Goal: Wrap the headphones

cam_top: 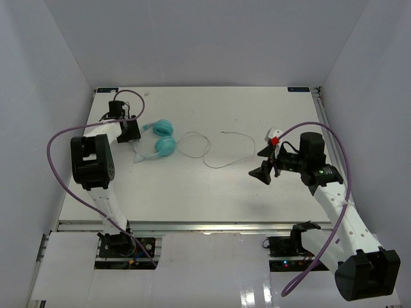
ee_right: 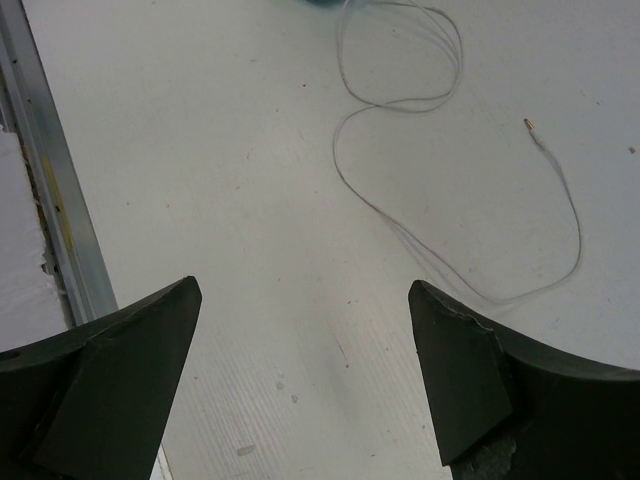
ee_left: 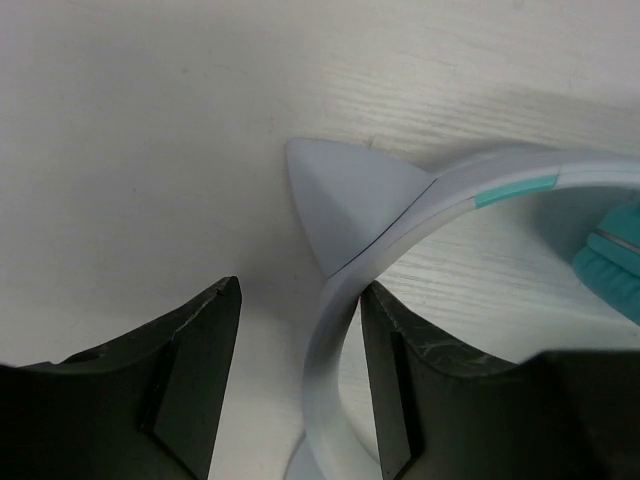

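The headphones (cam_top: pixel 160 137) lie at the back left of the table, with two teal ear cups (cam_top: pixel 166 146) and a pale headband (ee_left: pixel 440 205) bearing a pointed cat ear (ee_left: pixel 345 195). My left gripper (cam_top: pixel 135 133) is open, and the headband runs between its fingers (ee_left: pixel 300 300), close against the right finger (ee_left: pixel 400 350). A teal cup shows at the right edge of the left wrist view (ee_left: pixel 615 265). The thin whitish cable (cam_top: pixel 221 157) trails loose to the right in loops (ee_right: pixel 400 100), ending in a plug (ee_right: pixel 527 123). My right gripper (cam_top: pixel 264 164) is open and empty (ee_right: pixel 305 330), above bare table near the cable.
A metal rail (cam_top: pixel 192 226) runs along the table's near edge and shows in the right wrist view (ee_right: pixel 50 200). White walls enclose the table on the left, back and right. Thick purple arm cables (cam_top: pixel 52 157) loop beside both arms.
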You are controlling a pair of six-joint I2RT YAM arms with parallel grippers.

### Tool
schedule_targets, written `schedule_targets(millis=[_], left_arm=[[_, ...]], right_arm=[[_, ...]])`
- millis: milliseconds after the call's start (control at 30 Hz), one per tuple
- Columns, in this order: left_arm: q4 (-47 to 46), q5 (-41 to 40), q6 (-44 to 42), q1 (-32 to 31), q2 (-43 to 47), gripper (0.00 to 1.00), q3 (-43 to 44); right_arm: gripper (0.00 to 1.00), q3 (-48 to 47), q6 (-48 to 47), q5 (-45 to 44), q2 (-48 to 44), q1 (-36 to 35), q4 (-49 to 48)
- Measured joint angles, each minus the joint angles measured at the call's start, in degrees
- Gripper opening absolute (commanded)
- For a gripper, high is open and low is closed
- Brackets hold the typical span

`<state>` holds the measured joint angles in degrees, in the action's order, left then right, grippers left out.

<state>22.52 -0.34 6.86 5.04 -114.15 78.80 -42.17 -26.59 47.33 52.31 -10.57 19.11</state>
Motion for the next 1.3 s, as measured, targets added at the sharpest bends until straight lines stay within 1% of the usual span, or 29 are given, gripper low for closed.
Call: schedule_targets(millis=[167, 200, 233, 400, 467, 533, 733, 867, 967, 1033, 1067, 1167, 1300], left_arm=[[0.58, 0.46, -2.12, -0.78, -1.38, 0.58, 1.07], [0.70, 0.43, -2.49, -0.97, -1.46, 0.55, 1.21], [0.81, 0.41, -2.93, -1.15, -1.55, 0.50, 1.37], [0.78, 0.39, -4.87, -1.72, -1.85, 0.29, 1.64], [0.29, 0.67, -5.61, -1.79, -1.81, 0.16, 1.31], [-0.67, 1.43, -6.06, -1.77, -1.53, 0.01, 0.53], [-4.57, 4.54, -3.03, -1.73, 0.91, 0.00, -3.64], [-3.75, 9.83, 0.34, -2.09, 6.91, 0.00, -10.12], [-1.81, 16.20, 2.82, -2.80, 16.06, 0.00, -15.87], [-0.83, 20.12, 4.02, -3.32, 23.85, 0.00, -17.71], [-0.89, 21.85, 4.46, -3.64, 27.84, 0.00, -17.99], [-2.36, 25.73, 5.95, -4.02, 39.42, 0.00, -18.77], [-3.56, 30.44, 7.86, -4.00, 51.96, 0.00, -22.62]], right_arm=[[0.91, 0.00, 0.00, 0.00, 0.00, 0.07, -0.02], [0.91, 0.00, 0.00, 0.00, 0.00, 0.07, -0.01], [0.91, 0.00, 0.01, 0.01, 0.00, 0.07, 0.00], [0.91, 0.00, 0.02, 0.02, -0.27, 0.23, 0.00], [0.91, 0.00, 0.03, 0.02, -0.45, 0.38, 0.00], [0.91, 0.00, 0.04, 0.02, -0.67, 0.48, 0.00], [0.90, 0.00, -1.29, 2.09, -0.77, 0.48, 0.42], [0.90, -0.87, -11.00, 6.38, 1.21, -0.09, 4.50], [0.90, -4.15, -22.70, 8.42, 5.81, -2.68, 9.51], [0.90, -7.01, -27.48, 8.68, 9.48, -4.71, 10.62], [0.90, -8.64, -28.29, 8.55, 11.34, -5.66, 10.50], [0.90, -14.00, -26.35, 6.36, 17.20, -8.42, 5.65], [0.90, -20.33, -20.00, 1.08, 23.47, -12.97, -3.61]])
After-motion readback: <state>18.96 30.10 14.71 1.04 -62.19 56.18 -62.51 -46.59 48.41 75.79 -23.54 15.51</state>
